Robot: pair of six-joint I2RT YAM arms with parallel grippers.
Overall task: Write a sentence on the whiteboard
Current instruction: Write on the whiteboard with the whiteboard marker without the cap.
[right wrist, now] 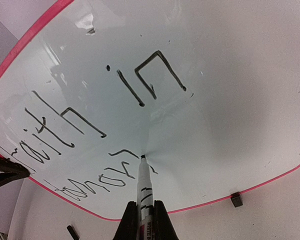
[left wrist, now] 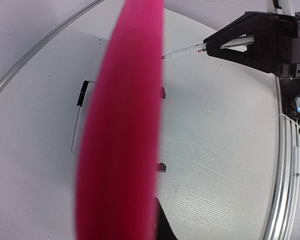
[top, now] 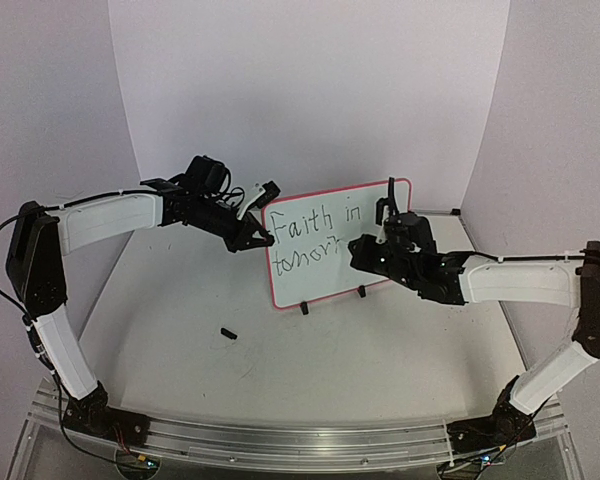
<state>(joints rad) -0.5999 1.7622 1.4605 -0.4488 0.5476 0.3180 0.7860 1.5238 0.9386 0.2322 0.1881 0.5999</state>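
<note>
My right pincer [right wrist: 144,209] is closed on a marker [right wrist: 142,180], one finger on each side of its barrel. The marker points straight ahead of the pincer, and its tip touches the whiteboard [top: 340,245]. The board stands leaning on its two black feet on the worktop [top: 380,360], facing this pincer. The sentence [top: 305,218] on it reads "Faith in" on the top line. Under that is a part-word, something like "tomor", and the tip rests at its last stroke. My left pincer [top: 263,238] reaches in from the other side and is clamped on the board's frame at the edge by the "F". In its wrist view the pink frame runs blurred right through the middle, so I can't make out the fingers there. A small black piece [top: 228,333] lies on the worktop, well back from the left pincer towards my bases and apart from the board.
</note>
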